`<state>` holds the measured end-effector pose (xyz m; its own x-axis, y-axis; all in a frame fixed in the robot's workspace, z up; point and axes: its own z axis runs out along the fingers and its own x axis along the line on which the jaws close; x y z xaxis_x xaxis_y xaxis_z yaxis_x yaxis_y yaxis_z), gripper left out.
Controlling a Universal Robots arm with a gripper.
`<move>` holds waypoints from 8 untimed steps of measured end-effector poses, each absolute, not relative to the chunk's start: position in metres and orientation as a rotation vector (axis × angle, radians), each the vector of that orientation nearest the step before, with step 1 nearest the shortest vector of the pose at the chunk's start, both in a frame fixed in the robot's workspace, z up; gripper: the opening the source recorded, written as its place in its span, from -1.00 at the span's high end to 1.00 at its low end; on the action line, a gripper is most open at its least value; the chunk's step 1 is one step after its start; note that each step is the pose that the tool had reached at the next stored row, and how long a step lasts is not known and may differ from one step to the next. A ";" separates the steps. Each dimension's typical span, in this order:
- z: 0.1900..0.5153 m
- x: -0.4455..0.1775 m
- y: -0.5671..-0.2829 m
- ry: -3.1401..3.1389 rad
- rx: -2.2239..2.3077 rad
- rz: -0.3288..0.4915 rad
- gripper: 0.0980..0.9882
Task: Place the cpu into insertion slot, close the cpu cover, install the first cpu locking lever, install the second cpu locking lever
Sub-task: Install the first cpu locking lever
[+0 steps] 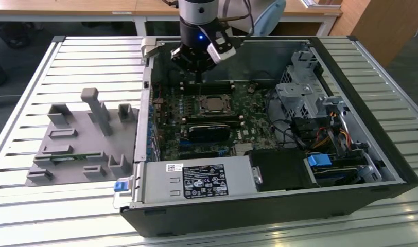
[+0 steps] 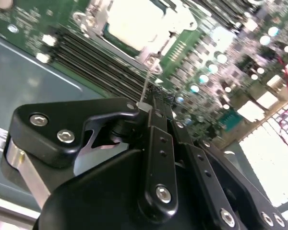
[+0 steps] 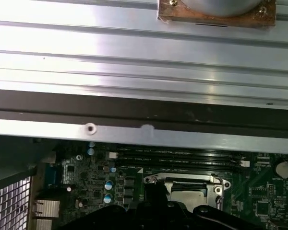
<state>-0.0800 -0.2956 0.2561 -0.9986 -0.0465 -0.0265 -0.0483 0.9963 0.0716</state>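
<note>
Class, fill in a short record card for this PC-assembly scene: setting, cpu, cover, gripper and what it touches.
setting: open computer case on a slatted table
cpu: seated in the slot, metal top showing
cover: closed down around the cpu
gripper: above the board near the slot, fingers pinched on a thin lever
</note>
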 end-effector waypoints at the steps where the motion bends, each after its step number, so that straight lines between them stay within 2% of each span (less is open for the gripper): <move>1: 0.256 -0.076 -0.295 3.114 -0.073 0.113 0.97; 8: 0.253 -0.056 -0.293 3.114 -0.069 0.113 0.97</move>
